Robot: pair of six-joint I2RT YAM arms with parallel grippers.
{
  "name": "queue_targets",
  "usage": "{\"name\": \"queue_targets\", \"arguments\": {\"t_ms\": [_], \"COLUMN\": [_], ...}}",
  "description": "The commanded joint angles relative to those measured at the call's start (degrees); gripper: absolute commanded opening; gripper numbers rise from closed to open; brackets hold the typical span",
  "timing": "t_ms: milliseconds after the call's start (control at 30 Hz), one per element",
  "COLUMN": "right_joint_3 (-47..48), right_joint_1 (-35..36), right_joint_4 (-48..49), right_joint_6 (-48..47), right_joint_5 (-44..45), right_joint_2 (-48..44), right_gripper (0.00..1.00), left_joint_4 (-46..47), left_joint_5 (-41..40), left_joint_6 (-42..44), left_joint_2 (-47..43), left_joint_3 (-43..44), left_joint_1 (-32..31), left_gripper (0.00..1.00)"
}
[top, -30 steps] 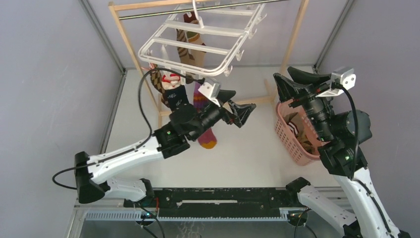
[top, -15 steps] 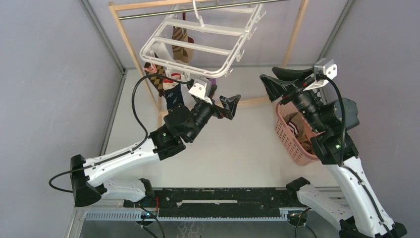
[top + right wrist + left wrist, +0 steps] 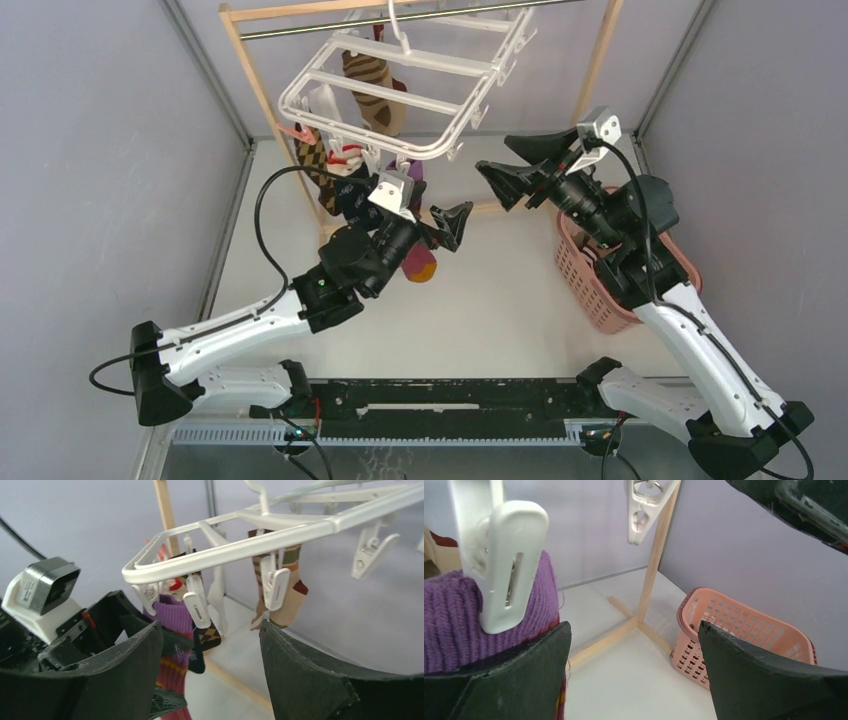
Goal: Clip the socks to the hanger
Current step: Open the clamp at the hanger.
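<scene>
Starting left: got the left hand (image 3: 452, 225) spread wide, pinching nothing. Can see the purple sock (image 3: 454, 615) right at its left finger, maybe brushing it, can't tell. Long axis straight up and down, cuff up in a clip (image 3: 504, 560). Looks already clipped to the hanger (image 3: 240, 545), just above that hand.

Counting four socks hung for sure: argyle (image 3: 312, 160), navy (image 3: 352, 200), striped (image 3: 372, 85), purple.

Moving right: right hand (image 3: 491, 154) also spread and empty, facing the hanger's edge, with a free clip (image 3: 369, 550) up to its right.

Right hand probably goes to the hanger next, not the basket (image 3: 744, 625), low behind the right hand and well away from the left. One hanger, one basket.
</scene>
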Motion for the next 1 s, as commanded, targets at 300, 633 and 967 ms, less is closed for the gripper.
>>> {"name": "queue_targets", "arguments": {"t_ms": [300, 633, 967], "right_joint_3": [1.0, 0.9, 1.0], "right_joint_1": [8.5, 10.2, 10.2], "right_joint_4": [4.1, 8.3, 11.4], "right_joint_6": [-8.8, -14.8, -15.5], "right_joint_5": [3.2, 4.2, 2.8], "right_joint_2": [3.2, 7.1, 9.3], "right_gripper": [0.75, 0.75, 0.71], "left_joint_4": [3.1, 3.3, 3.2], "left_joint_5": [-1.6, -2.5, -2.6], "left_joint_6": [0.1, 0.2, 0.1], "left_joint_2": [-3.3, -5.5, -6.1], "left_joint_3": [-3.5, -5.7, -6.2], "left_joint_1": [0.1, 0.1, 0.2], "left_gripper": [1.00, 1.00, 1.00]}}
